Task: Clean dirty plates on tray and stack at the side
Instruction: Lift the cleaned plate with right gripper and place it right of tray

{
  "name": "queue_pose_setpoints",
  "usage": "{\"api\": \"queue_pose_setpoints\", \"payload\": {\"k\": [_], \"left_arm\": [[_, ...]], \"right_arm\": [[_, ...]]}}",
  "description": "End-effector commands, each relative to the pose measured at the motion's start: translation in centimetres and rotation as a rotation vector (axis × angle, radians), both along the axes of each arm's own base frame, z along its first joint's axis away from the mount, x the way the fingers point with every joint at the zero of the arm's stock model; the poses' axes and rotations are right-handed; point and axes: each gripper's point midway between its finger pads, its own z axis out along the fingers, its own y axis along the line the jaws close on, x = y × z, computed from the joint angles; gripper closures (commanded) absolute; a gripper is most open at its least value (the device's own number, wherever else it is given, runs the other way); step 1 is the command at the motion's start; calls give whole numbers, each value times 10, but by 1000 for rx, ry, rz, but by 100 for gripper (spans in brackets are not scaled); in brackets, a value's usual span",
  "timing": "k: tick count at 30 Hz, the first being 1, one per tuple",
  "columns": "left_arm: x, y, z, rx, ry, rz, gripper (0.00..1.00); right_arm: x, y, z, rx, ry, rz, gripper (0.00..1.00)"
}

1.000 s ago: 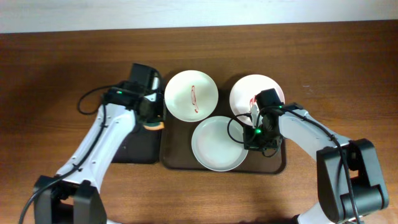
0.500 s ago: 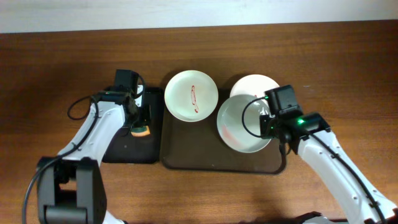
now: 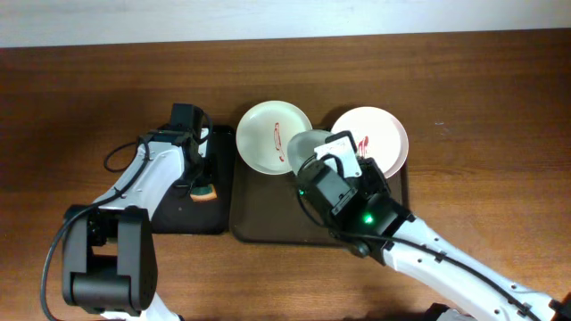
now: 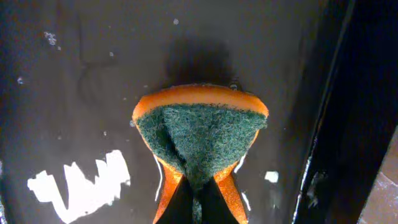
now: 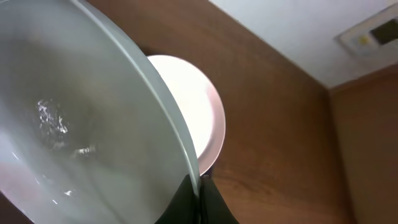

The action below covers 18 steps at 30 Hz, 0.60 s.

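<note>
The right claw [image 5: 199,188] is clenched on the rim of the pale bluish-white round plate [image 5: 81,124], which tilts steeply upward from the claw, raised off the large dark brown rectangular tray [image 3: 268,218]. Water beads cling inside it. From overhead, it hangs between the left white round plate [image 3: 263,134] and the right white round plate [image 3: 384,134], both red-smeared and lying on the tray. The left claw [image 4: 194,198] pinches an orange sponge with a green scouring face [image 4: 199,134] within the narrow black tray [image 4: 74,74] on the wooden table [image 3: 71,89].
</note>
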Motion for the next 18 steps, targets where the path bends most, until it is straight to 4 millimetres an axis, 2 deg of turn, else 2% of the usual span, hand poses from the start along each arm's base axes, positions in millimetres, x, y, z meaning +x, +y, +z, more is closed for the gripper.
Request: {"api": "queue_pose_setpoints", "payload": {"k": [1, 5, 7, 9, 15, 18], "left_arm": [[-1, 3, -3, 10, 8, -10, 100], [-1, 3, -3, 11, 7, -10, 100], [-1, 3, -3, 11, 5, -10, 100], [1, 3, -3, 10, -4, -10, 100], [2, 3, -3, 10, -5, -10, 97], [2, 3, -3, 9, -5, -10, 96]], "right_arm": [[4, -5, 24, -9, -86, -41, 96], [9, -20, 16, 111, -86, -142, 96], [15, -27, -1, 233, 2, -163, 96], [21, -43, -13, 328, 70, -203, 96], [32, -118, -21, 649, 138, -372, 96], [29, -169, -26, 768, 130, -506, 96]]}}
